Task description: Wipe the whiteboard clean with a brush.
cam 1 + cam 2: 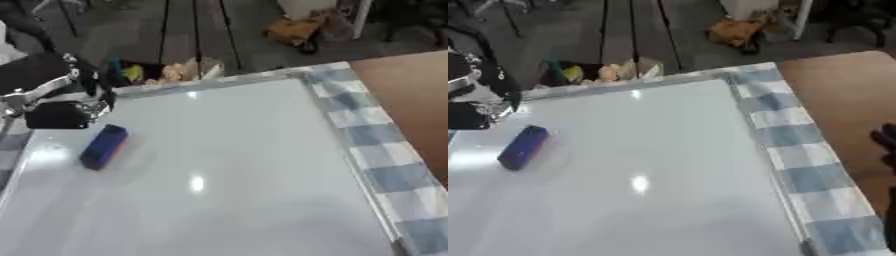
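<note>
Whiteboard (227,170) lies on checked cloth (376,135), above grey floor (131,30).

Blue-checked cloth (376,135), brown tabletop (842,95), perhaps a yellow bag (293,29) on the floor.

A blue block-shaped brush (104,146) lies flat and slanted near the far left corner of a glossy white whiteboard (227,175), whose surface shows only light glare.

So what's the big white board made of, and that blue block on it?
The whiteboard looks like smooth, glossy coated panel: lamp glints reflect off it, and its edge looks like silvery metal. The blue brush looks like matte plastic or foam; I can't tell which.
</note>
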`<act>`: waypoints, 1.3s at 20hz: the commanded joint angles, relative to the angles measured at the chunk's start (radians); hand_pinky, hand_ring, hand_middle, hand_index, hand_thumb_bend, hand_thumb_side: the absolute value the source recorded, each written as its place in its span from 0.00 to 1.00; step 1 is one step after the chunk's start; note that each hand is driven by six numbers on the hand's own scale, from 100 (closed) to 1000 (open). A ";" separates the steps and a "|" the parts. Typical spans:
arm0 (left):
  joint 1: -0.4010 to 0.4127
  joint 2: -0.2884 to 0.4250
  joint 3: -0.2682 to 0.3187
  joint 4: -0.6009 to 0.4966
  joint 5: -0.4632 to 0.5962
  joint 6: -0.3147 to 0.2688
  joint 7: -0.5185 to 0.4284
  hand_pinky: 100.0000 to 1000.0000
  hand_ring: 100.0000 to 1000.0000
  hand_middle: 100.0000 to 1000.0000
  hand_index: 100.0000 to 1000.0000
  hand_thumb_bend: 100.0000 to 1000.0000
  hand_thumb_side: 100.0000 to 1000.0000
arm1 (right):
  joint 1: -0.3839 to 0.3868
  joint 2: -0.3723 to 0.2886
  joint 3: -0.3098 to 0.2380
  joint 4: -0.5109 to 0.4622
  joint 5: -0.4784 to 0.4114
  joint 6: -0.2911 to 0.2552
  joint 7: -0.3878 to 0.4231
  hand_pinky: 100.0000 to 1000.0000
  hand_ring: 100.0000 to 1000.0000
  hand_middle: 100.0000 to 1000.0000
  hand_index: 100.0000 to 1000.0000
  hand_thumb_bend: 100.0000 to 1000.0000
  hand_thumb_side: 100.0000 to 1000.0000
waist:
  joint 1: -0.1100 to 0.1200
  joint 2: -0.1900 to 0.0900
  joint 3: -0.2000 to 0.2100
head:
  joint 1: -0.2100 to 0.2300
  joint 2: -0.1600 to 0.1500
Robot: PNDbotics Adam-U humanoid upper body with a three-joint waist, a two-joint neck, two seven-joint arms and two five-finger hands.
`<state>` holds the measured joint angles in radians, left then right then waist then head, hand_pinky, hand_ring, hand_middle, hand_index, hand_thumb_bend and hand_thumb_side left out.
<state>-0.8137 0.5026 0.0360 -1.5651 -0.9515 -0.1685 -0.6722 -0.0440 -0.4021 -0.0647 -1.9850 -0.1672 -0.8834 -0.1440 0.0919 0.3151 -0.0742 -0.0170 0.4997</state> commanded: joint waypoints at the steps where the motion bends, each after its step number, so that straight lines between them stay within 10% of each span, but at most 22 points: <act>1: -0.021 0.038 0.034 0.030 -0.047 0.017 -0.003 0.72 0.79 0.68 0.89 0.00 0.93 | -0.003 -0.021 -0.006 -0.015 0.005 -0.004 -0.003 0.81 0.82 0.53 0.89 0.00 0.95 | -0.006 -0.019 0.001 | 0.021 0.002; 17: -0.062 -0.045 0.082 0.309 -0.263 -0.008 -0.042 0.75 0.84 0.74 0.96 0.17 1.00 | -0.001 -0.019 -0.005 -0.015 -0.002 -0.005 0.000 0.81 0.82 0.53 0.89 0.00 0.95 | -0.013 -0.022 0.000 | 0.052 -0.006; 21: -0.064 -0.079 0.086 0.374 -0.308 -0.008 -0.058 0.76 0.85 0.74 0.95 0.50 1.00 | -0.003 -0.016 -0.002 -0.015 0.000 -0.002 0.004 0.81 0.82 0.53 0.89 0.00 0.95 | -0.013 -0.019 -0.001 | 0.051 -0.004; 26: -0.075 -0.100 0.094 0.426 -0.367 0.004 -0.035 0.77 0.86 0.74 0.94 0.56 1.00 | -0.005 -0.017 0.000 -0.015 -0.002 0.000 0.006 0.81 0.82 0.53 0.89 0.00 0.96 | -0.013 -0.019 0.001 | 0.048 -0.004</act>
<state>-0.8658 0.3873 0.1158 -1.1387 -1.3009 -0.1681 -0.7165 -0.0440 -0.4020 -0.0609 -1.9850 -0.1679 -0.8814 -0.1411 0.0838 0.3133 -0.0744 0.0328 0.4993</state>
